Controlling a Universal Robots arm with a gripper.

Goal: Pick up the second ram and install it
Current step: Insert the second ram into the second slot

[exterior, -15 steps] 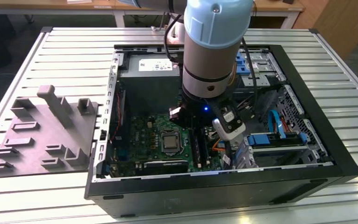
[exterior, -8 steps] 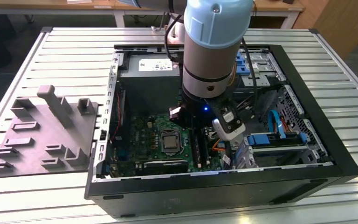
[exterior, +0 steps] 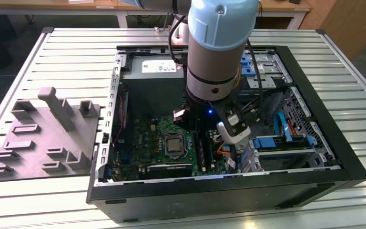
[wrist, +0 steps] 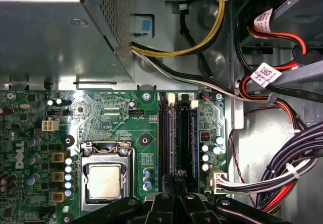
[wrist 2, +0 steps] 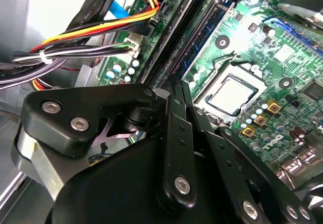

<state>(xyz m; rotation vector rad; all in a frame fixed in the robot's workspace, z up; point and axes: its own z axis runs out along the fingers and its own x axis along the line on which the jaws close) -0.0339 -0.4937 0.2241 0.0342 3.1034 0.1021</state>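
Observation:
My gripper (wrist: 176,179) is down inside the open computer case (exterior: 234,191), over the green motherboard (exterior: 154,136). In both wrist views its black fingers (wrist 2: 175,108) are shut together, tips right at the row of long memory slots (wrist: 177,133) (wrist 2: 189,37) beside the processor socket (wrist: 105,179). Dark thin strips stand edge-on in those slots, with a bluish one (wrist 2: 209,30) alongside. I cannot tell which strip is the second ram, or whether one is pinched between the fingers. In the exterior view the arm (exterior: 215,62) covers the gripper, with the slots (exterior: 203,150) just below it.
A grey plastic tray with upright blocks (exterior: 43,138) lies on the slatted table at the exterior view's left. The grey power-supply box (exterior: 151,71) (wrist: 50,37) sits at the case's far end. Cable bundles (wrist: 282,176) and blue drive brackets (exterior: 278,143) crowd the side beyond the slots.

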